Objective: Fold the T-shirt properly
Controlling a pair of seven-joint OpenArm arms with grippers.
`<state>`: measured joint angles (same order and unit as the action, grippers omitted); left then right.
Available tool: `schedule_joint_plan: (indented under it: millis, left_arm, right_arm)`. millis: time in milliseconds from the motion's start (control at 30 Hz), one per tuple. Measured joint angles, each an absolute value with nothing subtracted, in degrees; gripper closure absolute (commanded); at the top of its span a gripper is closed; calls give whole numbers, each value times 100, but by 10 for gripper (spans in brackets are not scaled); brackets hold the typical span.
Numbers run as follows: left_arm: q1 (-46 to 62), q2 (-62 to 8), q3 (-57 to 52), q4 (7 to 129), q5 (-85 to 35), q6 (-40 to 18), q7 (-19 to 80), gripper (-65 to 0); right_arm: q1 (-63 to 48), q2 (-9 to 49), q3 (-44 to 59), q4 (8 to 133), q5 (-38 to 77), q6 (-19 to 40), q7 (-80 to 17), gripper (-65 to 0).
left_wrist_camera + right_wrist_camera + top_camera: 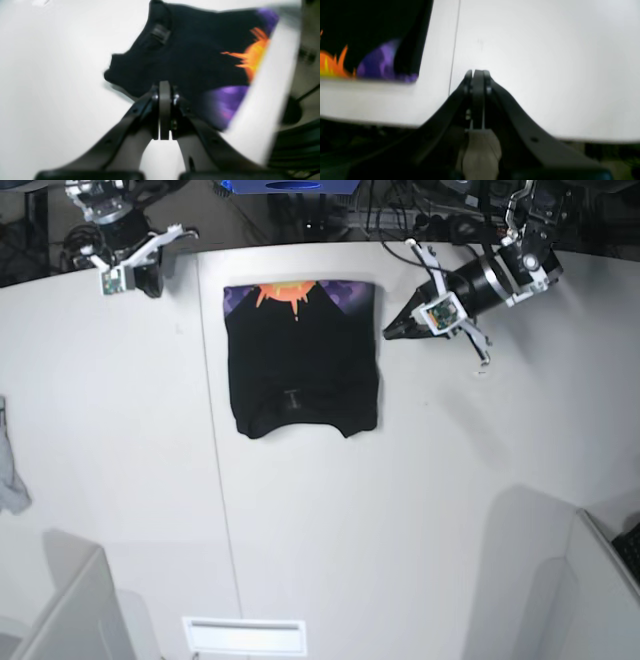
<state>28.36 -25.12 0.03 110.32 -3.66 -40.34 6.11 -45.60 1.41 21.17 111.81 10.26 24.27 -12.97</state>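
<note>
The black T-shirt (pixel 300 365) lies folded into a rectangle on the white table (pixel 400 510), with the orange sunburst and purple print at its far edge. The neck label faces up near the front edge. My left gripper (pixel 388 335) is shut and holds nothing, just beside the shirt's right edge. In the left wrist view its fingertips (pixel 164 86) hover over the right edge of the shirt (pixel 195 52). My right gripper (pixel 152 280) is shut and empty at the table's far left corner, away from the shirt. The right wrist view shows this gripper (pixel 477 73) over bare table, with the shirt's print (pixel 377 60) to the left.
A pale grey cloth scrap (pixel 10 470) lies at the table's left edge. A white slotted plate (pixel 243 635) sits at the front edge. A seam (pixel 218 470) runs front to back through the table. Cables and gear crowd the area behind the far edge.
</note>
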Motion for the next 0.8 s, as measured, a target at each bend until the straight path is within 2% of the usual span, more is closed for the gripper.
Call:
schedule_joint_plan:
  millis: [233, 433, 600, 800]
  left_arm:
    - [4257, -2521, -552, 11028, -344, -3940, 569, 0]
    - [5290, -2493, -517, 10700, -379, -3970, 541, 0]
    - [5273, -2458, -517, 9583, -440, -3944, 456, 0]
    - [4569, -2244, -8, 7822, -436, -3946, 489, 0]
  right_arm:
    - [-5282, 154, 2115, 11203, 1041, 2445, -1199, 0]
    - [-5859, 185, 1518, 11170, 1026, 2462, -2108, 0]
    - [-5787, 217, 1293, 10798, 1022, 2447, -2751, 0]
    - [-5192, 639, 633, 9450, 1026, 2445, -2742, 0]
